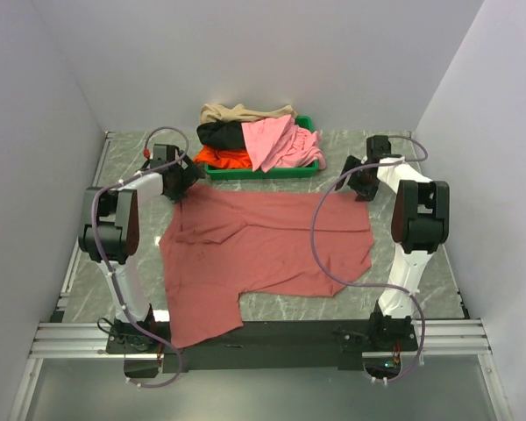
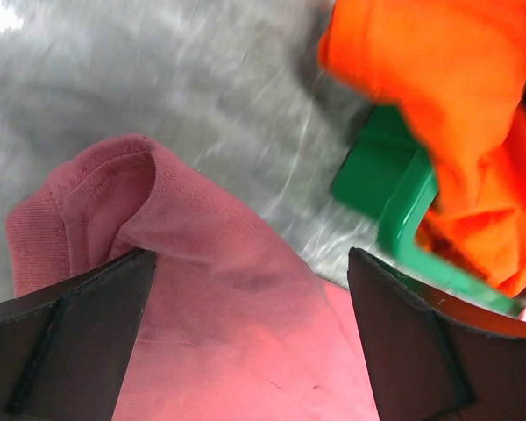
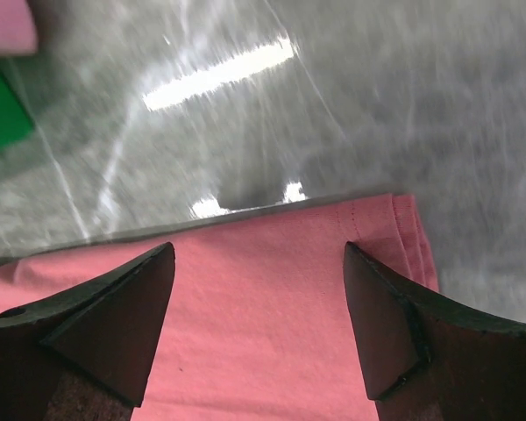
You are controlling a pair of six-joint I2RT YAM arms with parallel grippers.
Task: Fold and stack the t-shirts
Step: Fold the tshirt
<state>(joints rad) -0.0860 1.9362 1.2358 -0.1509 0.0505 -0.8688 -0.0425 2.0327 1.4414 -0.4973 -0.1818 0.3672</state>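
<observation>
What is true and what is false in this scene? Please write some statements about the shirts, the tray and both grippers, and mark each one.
1. The brick-red shirt lies spread on the table. True.
2. The green tray is empty. False: a pink shirt, black shirt, orange shirt and tan shirt are piled on it.
3. The left gripper is open at a corner of the brick-red shirt. True.
4. The right gripper is shut on the pink shirt. False: it is open, over the brick-red shirt's edge.
</observation>
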